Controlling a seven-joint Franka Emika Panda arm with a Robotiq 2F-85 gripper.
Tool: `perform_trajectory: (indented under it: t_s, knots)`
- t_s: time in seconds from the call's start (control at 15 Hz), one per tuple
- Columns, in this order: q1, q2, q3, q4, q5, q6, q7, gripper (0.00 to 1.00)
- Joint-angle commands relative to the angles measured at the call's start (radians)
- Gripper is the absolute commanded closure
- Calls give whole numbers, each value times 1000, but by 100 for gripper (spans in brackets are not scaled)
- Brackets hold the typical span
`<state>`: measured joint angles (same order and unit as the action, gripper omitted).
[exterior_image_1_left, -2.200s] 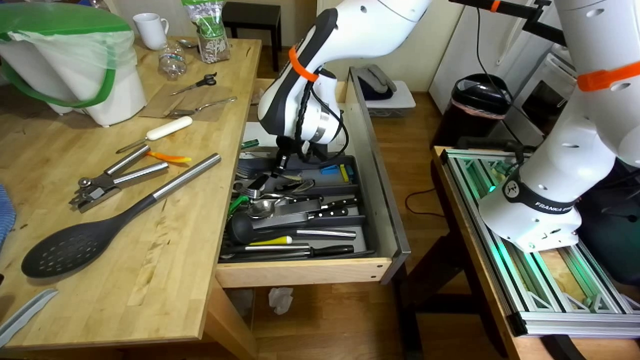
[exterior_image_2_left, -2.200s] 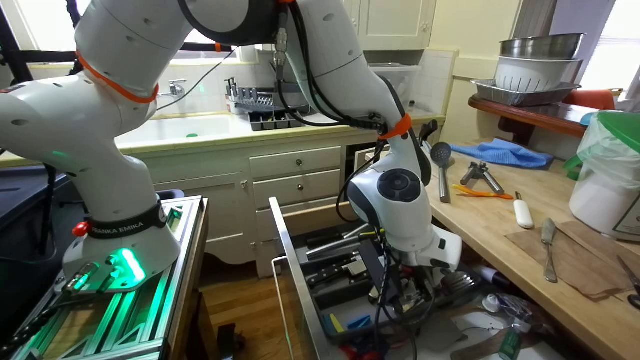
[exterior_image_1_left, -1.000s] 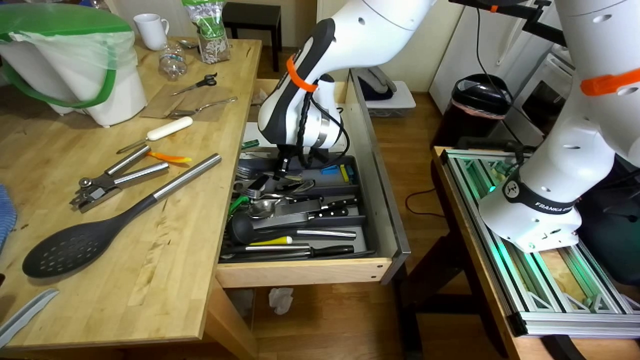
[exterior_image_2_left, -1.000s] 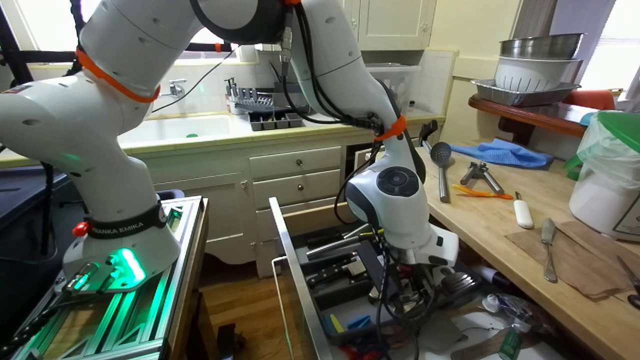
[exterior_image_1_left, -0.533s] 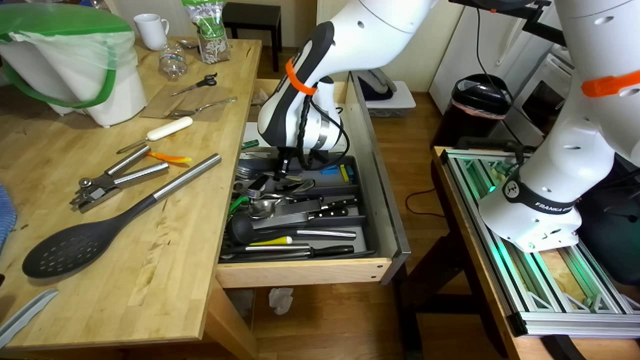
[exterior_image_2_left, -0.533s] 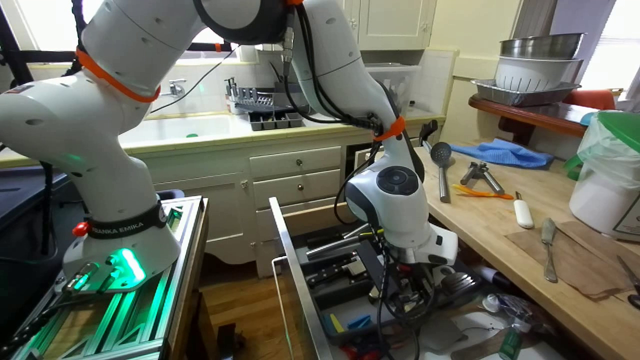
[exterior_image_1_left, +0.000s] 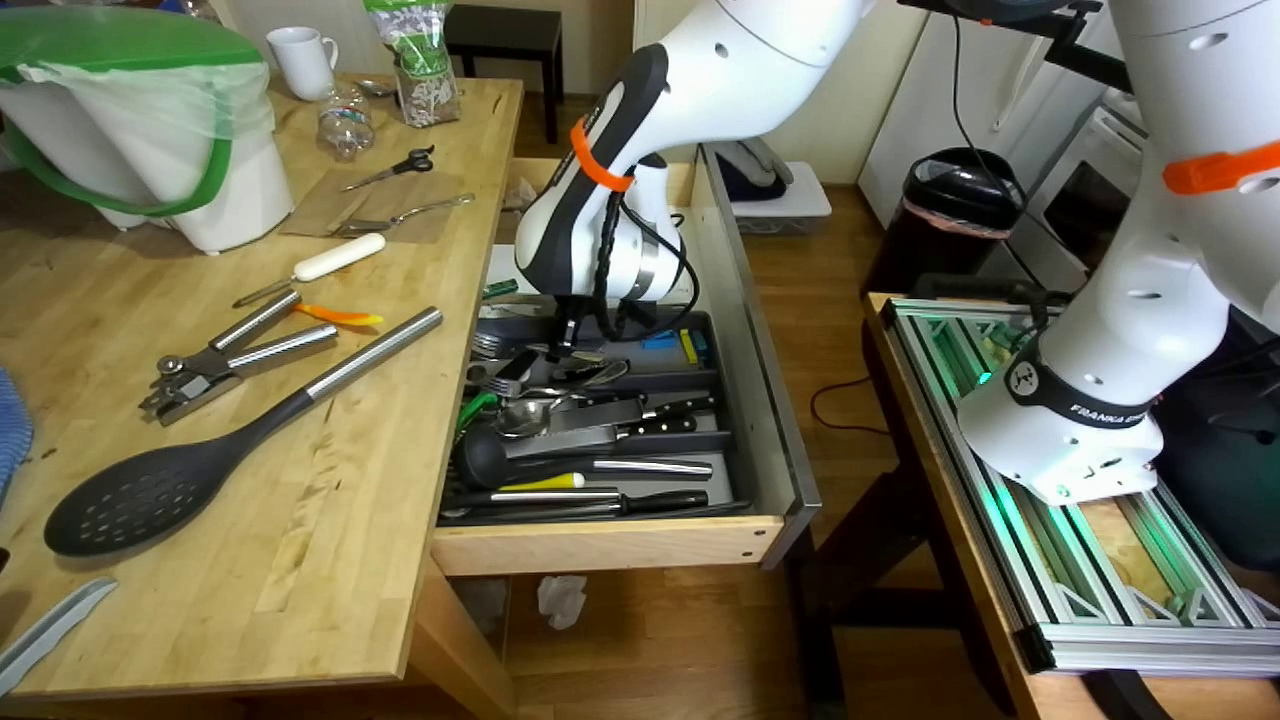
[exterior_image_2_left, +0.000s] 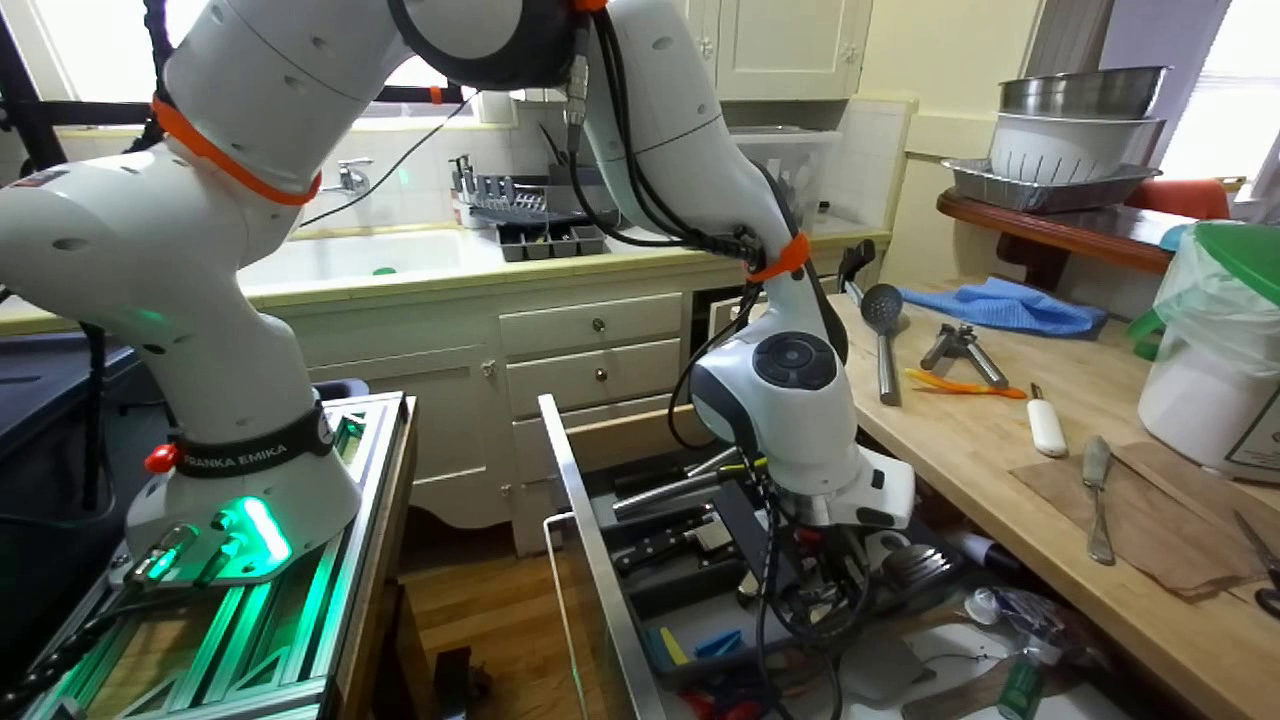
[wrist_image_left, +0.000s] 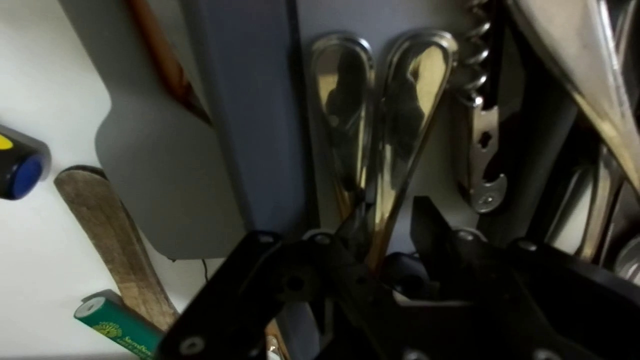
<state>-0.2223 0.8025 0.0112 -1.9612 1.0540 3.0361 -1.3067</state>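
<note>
Two polished silver-coloured metal handles (wrist_image_left: 405, 110) lie in a dark grey plastic tray (exterior_image_2_left: 690, 610), inside the pulled-out pale wooden drawer (exterior_image_1_left: 600, 545). Rounded ends up-frame in the wrist view. Black gripper (wrist_image_left: 387, 222) over them, fingers parted by a modest gap. Right-hand handle runs between the fingers; left-hand one passes behind the left finger. Contact: cannot tell; nothing visibly held. Progress, as judged: aligned, no grip made, nothing raised; clamping and lifting both remain.

Surroundings, wrist view, left to right: black cylindrical handle with blue end (wrist_image_left: 20, 170); brown wooden handle (wrist_image_left: 115, 235), green printed cylinder (wrist_image_left: 115, 325) below it; flat matt-grey paddle (wrist_image_left: 165, 165); straight blue-grey plastic divider (wrist_image_left: 255, 120). That wall, just beside the left finger, looks the main obstacle. Beyond the pair, a silver metal corkscrew (wrist_image_left: 480, 125) crowds the right finger's side; farther right, a broad flat metal utensil (wrist_image_left: 580, 65), angled across darker pieces. In an exterior view, white arm (exterior_image_2_left: 790, 420) with its orange band (exterior_image_2_left: 785, 258) and black cables (exterior_image_2_left: 770, 540) block sight of the fingertips.
</note>
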Motion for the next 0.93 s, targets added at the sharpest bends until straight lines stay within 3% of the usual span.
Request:
perform_trajectory:
  t_s: [0.0, 0.07, 0.27, 0.53, 0.6, 0.87]
  knots:
    - [4, 54, 15, 26, -5, 11, -18, 50]
    - [4, 55, 14, 27, -5, 13, -21, 52]
    - [2, 59, 22, 29, -3, 16, -30, 37]
    - [-1, 66, 22, 39, -2, 17, -39, 41]
    - [0, 65, 22, 39, -3, 16, -41, 59]
    - [0, 59, 22, 40, -2, 19, -52, 80]
